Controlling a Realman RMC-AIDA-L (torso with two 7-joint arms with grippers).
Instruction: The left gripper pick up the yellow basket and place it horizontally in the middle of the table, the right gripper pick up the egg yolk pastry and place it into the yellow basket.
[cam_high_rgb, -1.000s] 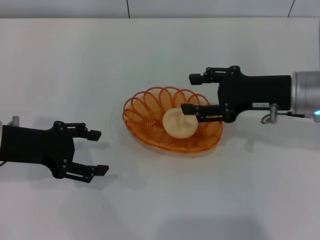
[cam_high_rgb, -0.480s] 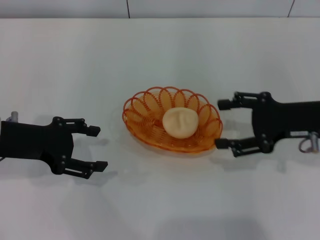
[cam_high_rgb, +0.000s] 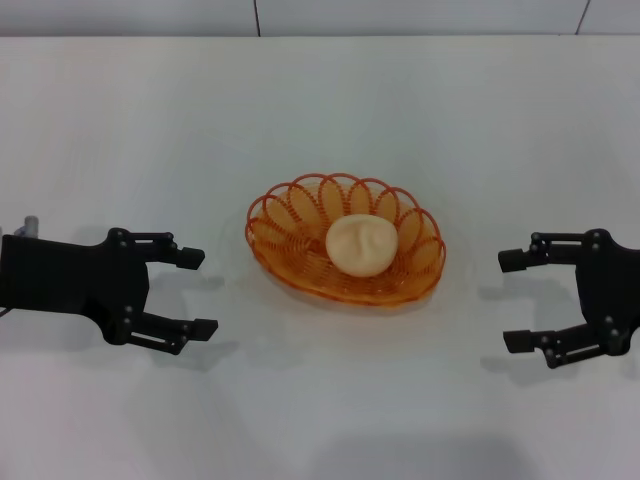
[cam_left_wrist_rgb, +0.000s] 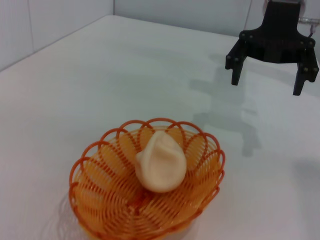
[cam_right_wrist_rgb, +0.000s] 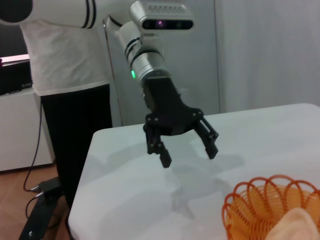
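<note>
Sitting in basket: the egg yolk pastry (cam_high_rgb: 361, 246) rests inside the yellow basket (cam_high_rgb: 290, 270), mid-table (cam_high_rgb: 320, 110).
Left gripper (cam_high_rgb: 195, 292): fingers spread, empty, beside the basket.
Right gripper (cam_high_rgb: 512, 301): spread, empty, well clear.
Risk I see: any sweep inward could nudge the light basket off centre.

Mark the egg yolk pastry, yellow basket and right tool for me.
egg yolk pastry (cam_high_rgb: 361, 245), head view, dome centre.
yellow basket (cam_high_rgb: 272, 225), head view, left rim loops.
right tool (cam_high_rgb: 515, 301), head view, midway between its open fingertips.

No legible text or markings.
</note>
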